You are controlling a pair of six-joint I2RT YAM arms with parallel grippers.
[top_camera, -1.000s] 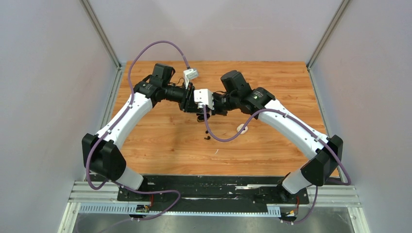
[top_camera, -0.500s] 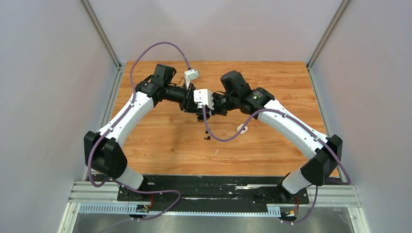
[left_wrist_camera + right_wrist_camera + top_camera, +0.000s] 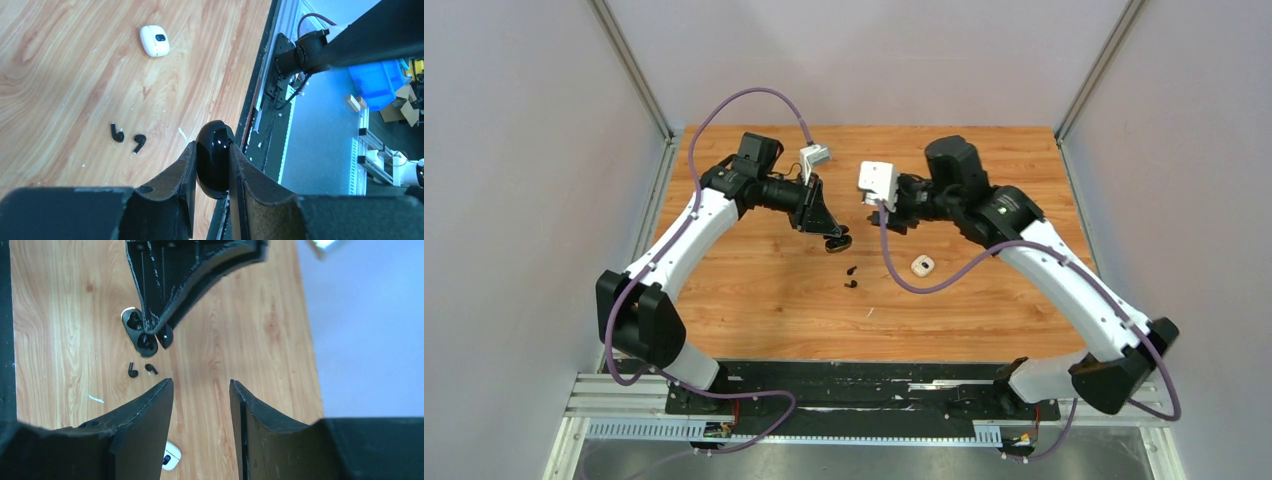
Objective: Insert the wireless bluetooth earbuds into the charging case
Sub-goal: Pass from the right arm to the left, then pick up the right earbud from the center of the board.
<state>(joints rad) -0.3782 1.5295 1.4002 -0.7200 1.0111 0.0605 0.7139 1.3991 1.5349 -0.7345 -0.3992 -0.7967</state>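
Note:
My left gripper (image 3: 212, 146) is shut on a glossy black charging case (image 3: 215, 162), held well above the table (image 3: 754, 290). In the right wrist view the case (image 3: 139, 333) stands open with its two dark wells facing up under the left fingers (image 3: 165, 285). Two black earbuds (image 3: 117, 133) (image 3: 139, 142) lie loose on the wood near the case, side by side (image 3: 851, 270) (image 3: 851, 285). My right gripper (image 3: 201, 382) is open and empty, off to the right of the case (image 3: 836, 240) and apart from it.
A small white charging case (image 3: 922, 265) lies shut on the table right of the earbuds, also seen as a white case (image 3: 154, 40). Purple cables loop from both wrists. Grey walls enclose the table on three sides.
My right gripper was shut right against the left gripper at the case. It has pulled back to the right and opened. The left arm has hardly moved.

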